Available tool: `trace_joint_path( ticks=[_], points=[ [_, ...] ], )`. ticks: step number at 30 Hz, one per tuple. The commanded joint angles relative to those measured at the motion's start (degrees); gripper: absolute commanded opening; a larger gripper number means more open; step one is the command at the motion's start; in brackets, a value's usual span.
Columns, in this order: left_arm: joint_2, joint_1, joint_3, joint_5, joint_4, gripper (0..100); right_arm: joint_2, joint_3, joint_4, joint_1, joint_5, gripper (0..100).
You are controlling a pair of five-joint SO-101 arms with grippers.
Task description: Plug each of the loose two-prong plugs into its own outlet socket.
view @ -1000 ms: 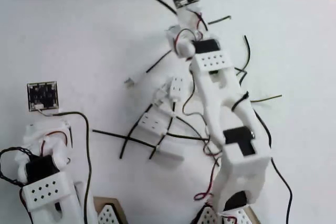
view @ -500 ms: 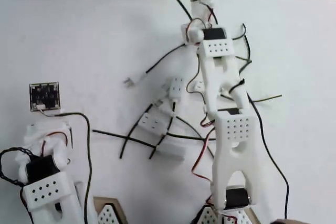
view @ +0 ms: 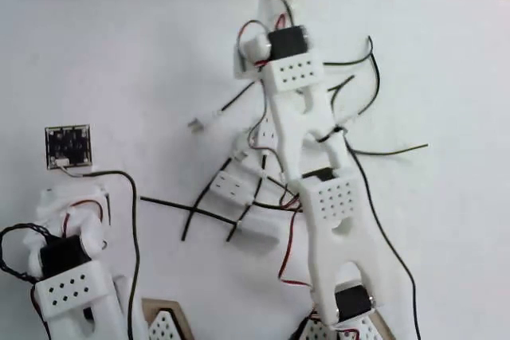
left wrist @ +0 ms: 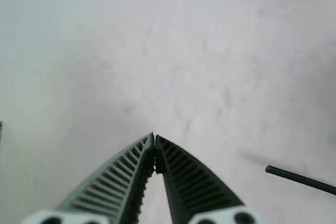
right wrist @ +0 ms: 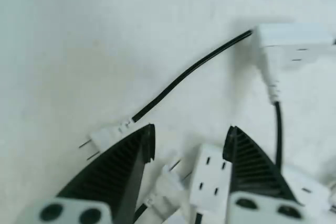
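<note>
Left arm (view: 68,284): sits folded at the near left corner of the worktop (view: 119,53).
Left gripper (left wrist: 154,137): its ribbed fingers meet tip to tip with nothing between them, above bare white surface. The end of a black cable (left wrist: 299,178) lies near it but apart.
Right arm (view: 331,205): rises from the near edge right of the middle and stretches across the tangle of cables toward the far edge.
Near socket block (view: 233,187): white, lying flat about mid-worktop among crossing black cables, just left of the right arm.
Far socket block (view: 268,129): white with its slots facing up, a little farther from the near edge. The right arm partly covers it in the high view.
Second plug (right wrist: 167,181): a small white piece just beside the far socket block. I cannot tell whether the two touch.
Loose plug (view: 197,123): white with two prongs, lying flat left of the socket blocks and plugged into nothing. Its black cord runs off toward the far edge.
Right gripper (right wrist: 190,128): its fingers are spread wide and hold nothing. The loose plug lies just beside one fingertip, contact unclear, and the far socket block shows in the gap between the fingers.
</note>
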Motion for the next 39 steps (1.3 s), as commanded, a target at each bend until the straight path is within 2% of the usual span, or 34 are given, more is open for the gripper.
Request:
trace_joint_path(
  ticks=[1, 9, 21, 30, 39],
  points=[
    [-1.19, -0.57, -0.26, -0.62, -1.41, 3, 2.07, -2.29, 1.1, -4.7, -4.92, 20.2],
    [-1.19, -0.57, -0.26, -0.79, -1.41, 3, 11.82, -2.81, -5.05, -9.63, -11.52, 20.1],
    [-1.19, -0.57, -0.26, -0.79, -1.41, 3, 13.85, -2.37, -10.59, -11.91, -11.96, 20.1],
    [-1.19, -0.57, -0.26, -0.79, -1.41, 3, 12.44, -4.84, -9.1, -11.91, -14.77, 20.1],
    [-1.19, -0.57, -0.26, -0.79, -1.41, 3, 13.85, -4.22, -12.26, -12.35, -15.47, 20.1]
  ],
)
